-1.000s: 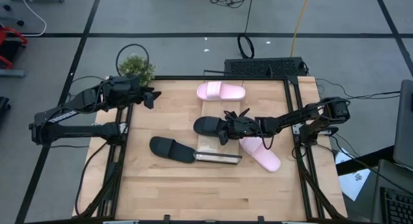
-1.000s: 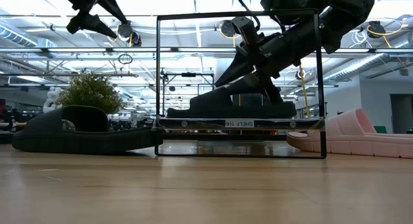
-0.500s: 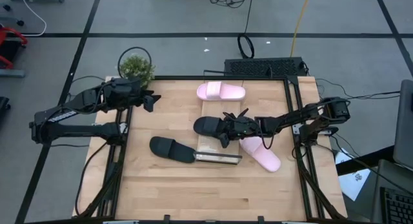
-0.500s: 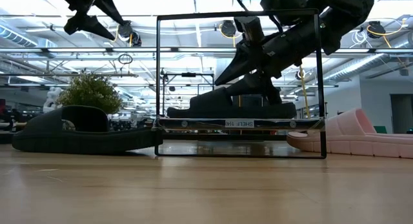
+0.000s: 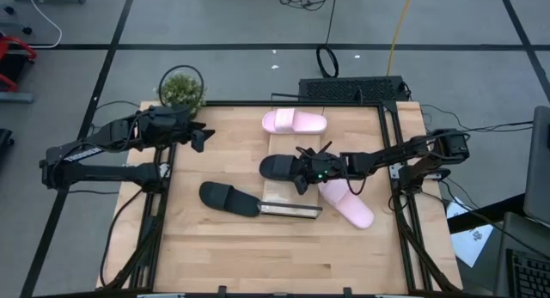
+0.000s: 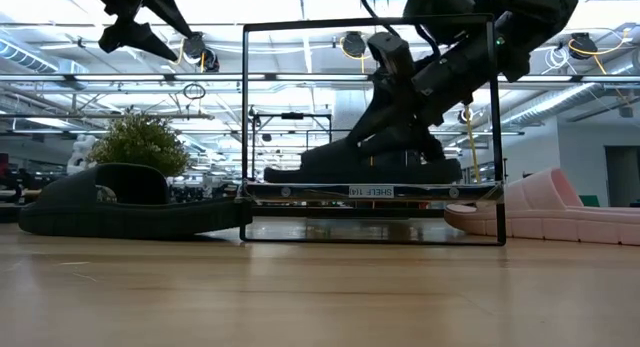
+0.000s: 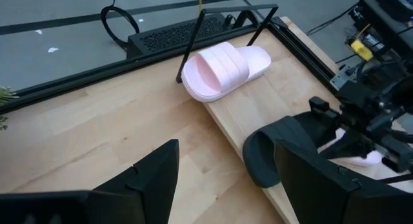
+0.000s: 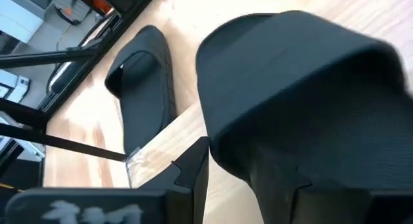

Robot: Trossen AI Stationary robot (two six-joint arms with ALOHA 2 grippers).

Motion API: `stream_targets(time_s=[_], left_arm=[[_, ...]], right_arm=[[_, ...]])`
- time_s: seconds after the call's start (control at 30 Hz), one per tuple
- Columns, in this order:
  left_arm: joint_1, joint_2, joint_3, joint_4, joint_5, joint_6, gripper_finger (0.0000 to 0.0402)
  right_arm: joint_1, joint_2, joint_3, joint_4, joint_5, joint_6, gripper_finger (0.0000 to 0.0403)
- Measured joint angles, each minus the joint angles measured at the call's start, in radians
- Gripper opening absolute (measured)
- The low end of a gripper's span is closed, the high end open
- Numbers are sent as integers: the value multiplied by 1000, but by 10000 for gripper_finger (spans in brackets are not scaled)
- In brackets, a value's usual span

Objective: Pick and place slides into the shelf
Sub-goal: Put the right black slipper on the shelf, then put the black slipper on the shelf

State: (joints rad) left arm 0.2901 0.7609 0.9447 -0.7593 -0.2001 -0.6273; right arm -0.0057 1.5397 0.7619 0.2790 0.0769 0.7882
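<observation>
A black slide [image 5: 277, 167] lies sole-down on the shelf [image 5: 284, 143], a pale wood board with a metal near end [image 5: 292, 210]. My right gripper [image 5: 302, 174] reaches in from the table's right and is shut on this slide's strap [image 6: 385, 152]. A second black slide [image 5: 229, 198] lies on the table with its heel against the shelf's near left corner. One pink slide [image 5: 294, 121] rests at the shelf's far end, another [image 5: 348, 204] on the table right of the shelf. My left gripper [image 5: 203, 136] hangs open, high over the far left. My right gripper holds the black slide by its wide strap [image 8: 258, 140]. One finger [image 8: 277, 185] goes under the strap and the other finger [image 8: 192, 172] stays outside it. The fingers slant down from the table's right. The slide's sole rests on the shelf's board [image 6: 370, 190].
A potted plant [image 5: 181, 89] stands at the far left corner. A black metal frame [image 6: 368, 27] rises around the shelf. A dark box [image 5: 352, 89] sits beyond the far edge. Bare wood lies along the near edge [image 5: 284, 255].
My right gripper has tipped down over the strap and shifted the black slide slightly toward the table's right along the shelf. The other slides have not moved.
</observation>
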Motion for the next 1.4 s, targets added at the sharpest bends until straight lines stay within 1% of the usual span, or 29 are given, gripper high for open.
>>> stream_targets(time_s=[0.2, 0.33, 0.43, 0.53, 0.63, 0.7, 0.77, 0.83, 0.93, 1.03, 1.17, 1.23, 1.4], left_arm=[[-1, 0, 0, 0, 0, 2, 248], [-1, 0, 0, 2, 2, 1, 248], [-1, 0, 0, 2, 27, -4, 248], [-2, 0, 0, 2, 104, -32, 248], [-18, 0, 0, -30, 255, -82, 248], [-38, 0, 0, -77, 346, -175, 248], [-65, 0, 0, -140, 399, -301, 248], [-109, 9, -6, -196, 421, -416, 248], [-184, 23, -27, -250, 411, -562, 248], [-252, 41, -67, -216, 397, -677, 248], [-320, 77, -147, -163, 402, -788, 248], [-346, 89, -189, -128, 410, -825, 248], [-380, 99, -301, 19, 401, -885, 248]], right_arm=[[-8, -105, -1, -87, 7, -12, 95], [-8, -170, -1, -94, 31, -12, 95], [-8, -215, -1, -134, 32, -12, 95], [-8, -270, -1, -173, 43, -19, 95], [-8, -323, -1, -192, 75, -39, 95], [-8, -357, -1, -195, 85, -57, 95], [-8, -386, 0, -190, 100, -77, 95], [-8, -407, 0, -193, 110, -100, 95], [-8, -425, 0, -191, 111, -128, 95], [-8, -427, 0, -191, 111, -152, 95], [-8, -427, 0, -195, 110, -181, 95], [-8, -427, 0, -194, 110, -190, 95], [-8, -427, 0, -194, 107, -211, 95]])
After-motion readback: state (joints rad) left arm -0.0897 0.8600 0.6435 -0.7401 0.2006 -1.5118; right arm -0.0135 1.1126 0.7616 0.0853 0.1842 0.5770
